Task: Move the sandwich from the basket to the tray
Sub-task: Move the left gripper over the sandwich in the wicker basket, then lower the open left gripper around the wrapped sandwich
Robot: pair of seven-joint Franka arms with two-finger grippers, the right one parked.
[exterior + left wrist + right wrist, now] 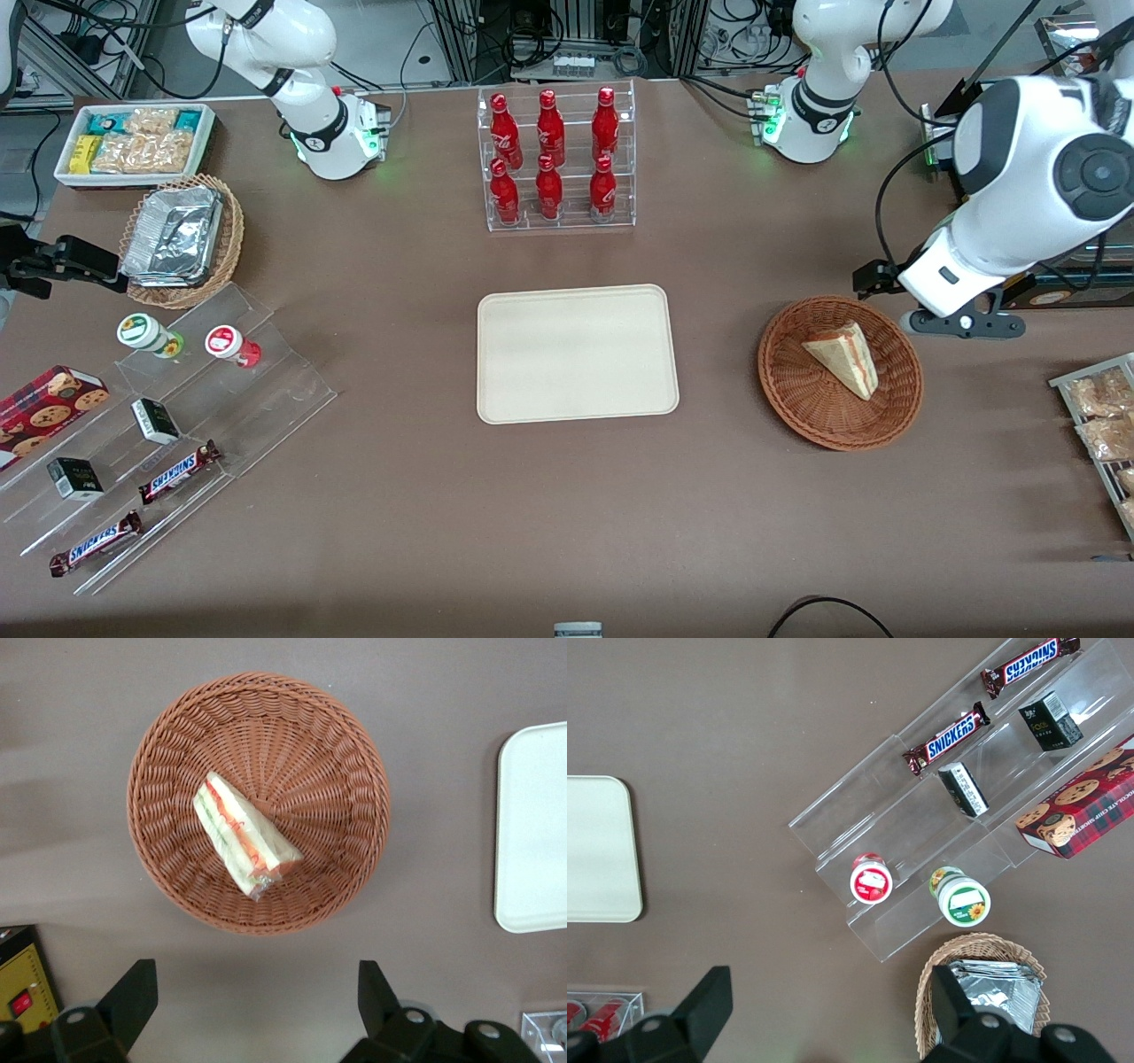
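The sandwich (846, 356) (244, 833), a pale wedge with red and green filling, lies in the reddish-brown woven basket (780, 390) (354, 753) toward the working arm's end of the table. The cream tray (576, 354) (536, 824) lies flat at the table's middle, beside the basket, with nothing on it. My left gripper (255, 992) (886, 282) hangs high above the table just outside the basket's rim, farther from the front camera than the sandwich. It is open and holds nothing.
A clear rack of red bottles (558, 159) stands farther from the front camera than the tray. Toward the parked arm's end are a tan basket of foil containers (182, 239), a white bin of snacks (133, 142) and an acrylic snack shelf (159, 425). A wire rack of packets (1103, 416) sits beside the basket.
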